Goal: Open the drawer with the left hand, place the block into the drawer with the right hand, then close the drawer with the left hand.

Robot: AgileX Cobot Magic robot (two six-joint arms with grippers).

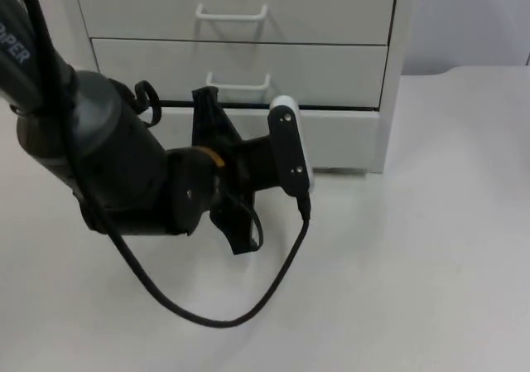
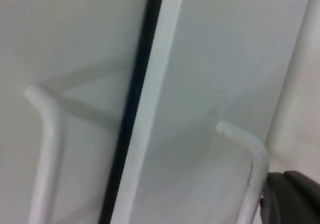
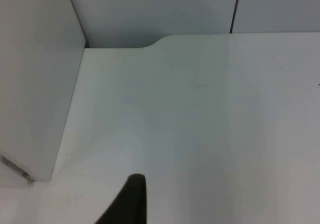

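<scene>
A: Your left gripper (image 1: 217, 169) is right up against the white drawer unit (image 1: 348, 132), at its lowest drawer front (image 1: 331, 128), below the middle drawer's handle (image 1: 238, 82).

B: Holding anything?

A: I can't tell how its jaws stand. The wrist view shows a handle (image 2: 250, 159) just beside a fingertip (image 2: 292, 199), sensible for pulling.

B: Right gripper (image 3: 131, 201)?

A: Waiting over the table (image 3: 200, 134) beside the unit. I can't locate the block.
</scene>
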